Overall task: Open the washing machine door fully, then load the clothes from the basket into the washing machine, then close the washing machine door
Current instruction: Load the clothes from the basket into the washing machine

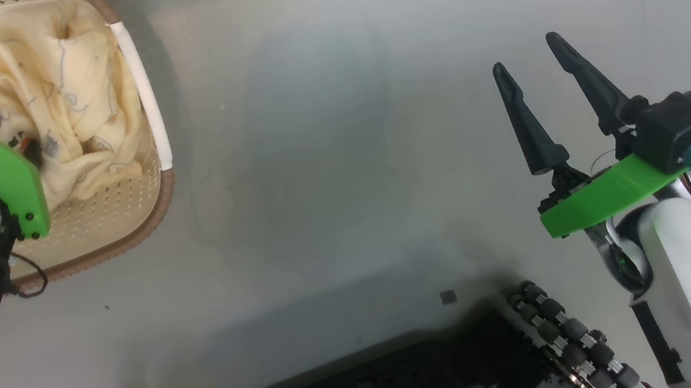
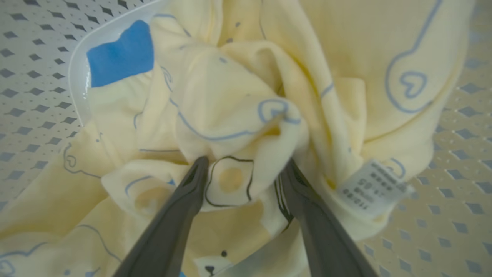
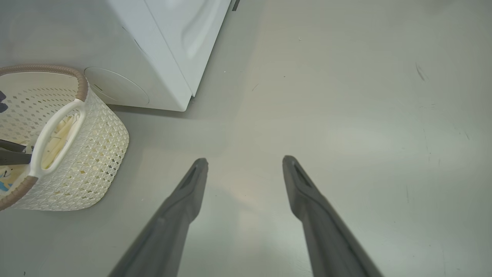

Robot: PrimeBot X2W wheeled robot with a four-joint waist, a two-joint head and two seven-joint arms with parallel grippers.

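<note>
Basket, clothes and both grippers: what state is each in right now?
Cream perforated plastic basket: upright on the grey floor, not yet emptied.
Pale yellow printed clothes: crumpled inside the basket.
Left gripper: open, fingers astride a fold of cloth.
Right gripper: open, empty, above bare floor.

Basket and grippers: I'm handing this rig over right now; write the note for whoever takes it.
Left gripper: open, fingers straddling a fold of the clothes, nothing gripped yet.
Right gripper: open, empty, above bare floor.
Clothes lie in the basket, which stands beside the washing machine.
Done: left arm reaches into the basket. Door state: cannot tell.
Left: grip, load the clothes, close the door.
</note>
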